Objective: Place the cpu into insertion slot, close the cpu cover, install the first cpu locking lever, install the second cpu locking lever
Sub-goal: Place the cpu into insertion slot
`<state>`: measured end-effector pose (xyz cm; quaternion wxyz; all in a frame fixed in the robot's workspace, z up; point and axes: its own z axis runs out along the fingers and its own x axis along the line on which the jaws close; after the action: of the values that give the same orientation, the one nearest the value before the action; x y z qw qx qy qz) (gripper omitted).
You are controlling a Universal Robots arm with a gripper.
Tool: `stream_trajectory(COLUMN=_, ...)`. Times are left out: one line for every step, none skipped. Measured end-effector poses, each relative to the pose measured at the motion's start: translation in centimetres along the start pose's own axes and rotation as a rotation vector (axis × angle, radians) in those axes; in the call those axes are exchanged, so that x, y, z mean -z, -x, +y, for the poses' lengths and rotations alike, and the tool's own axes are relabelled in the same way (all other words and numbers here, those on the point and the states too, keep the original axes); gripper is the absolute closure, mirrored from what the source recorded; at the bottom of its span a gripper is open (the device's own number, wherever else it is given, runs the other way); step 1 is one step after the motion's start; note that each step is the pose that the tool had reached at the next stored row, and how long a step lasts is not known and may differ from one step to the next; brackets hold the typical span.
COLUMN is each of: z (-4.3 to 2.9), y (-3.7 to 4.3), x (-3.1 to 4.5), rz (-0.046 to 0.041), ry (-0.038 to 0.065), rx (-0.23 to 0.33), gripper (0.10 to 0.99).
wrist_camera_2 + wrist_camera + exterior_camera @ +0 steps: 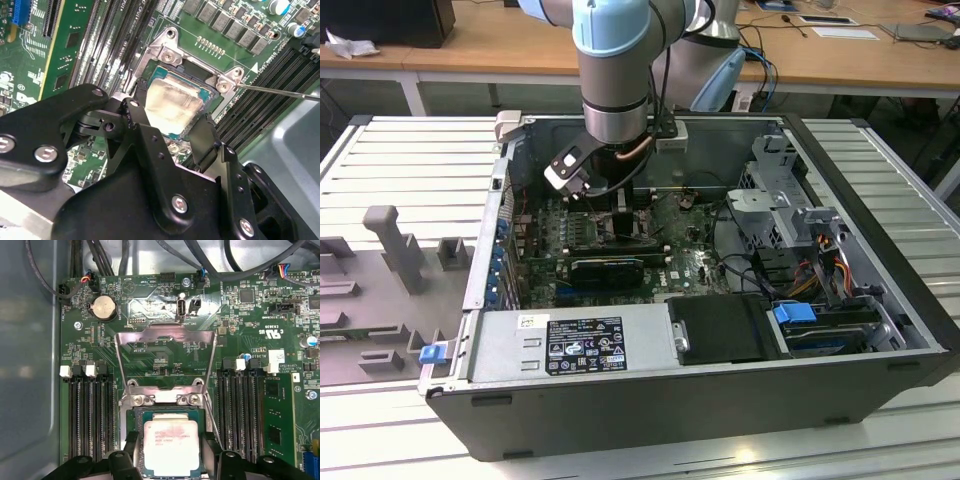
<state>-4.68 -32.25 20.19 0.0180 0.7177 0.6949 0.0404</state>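
First wrist view: gripper (171,441) open, fingers either side of chip (171,450), chip lying in socket (160,411), cover (165,332) raised. Risk: uneven grip drags chip askew, jamming cover or harming socket.

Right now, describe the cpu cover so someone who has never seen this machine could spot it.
Inside the open computer case, find the green motherboard and the silvery cpu between black memory slots. The cpu cover is the thin grey metal frame hinged open beside the chip, the only part with a large square window.
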Motion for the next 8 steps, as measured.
stream_trajectory(z=0.0, y=-0.04, x=-0.01, rz=0.003, ry=0.0, rx=0.0, gripper=0.482)
stream_trajectory(z=-0.01, y=-0.08, x=-0.03, rz=0.0066, ry=-0.001, rx=-0.001, gripper=0.482)
stream_trajectory(z=-0.01, y=-0.1, x=-0.03, rz=0.0119, ry=-0.001, rx=-0.001, gripper=0.482)
stream_trajectory(z=0.0, y=-0.1, x=-0.04, rz=0.0156, ry=-0.001, rx=-0.002, gripper=0.482)
stream_trajectory(z=0.01, y=-0.1, x=-0.04, rz=0.0194, ry=-0.002, rx=-0.002, gripper=0.482)
stream_trajectory(z=0.01, y=-0.11, x=-0.05, rz=0.0208, ry=-0.002, rx=-0.002, gripper=0.482)
stream_trajectory(z=0.02, y=-0.1, x=0.08, rz=0.0205, ry=-0.002, rx=-0.002, gripper=0.482)
stream_trajectory(z=0.03, y=-0.11, x=0.16, rz=0.02, ry=-0.002, rx=-0.002, gripper=0.482)
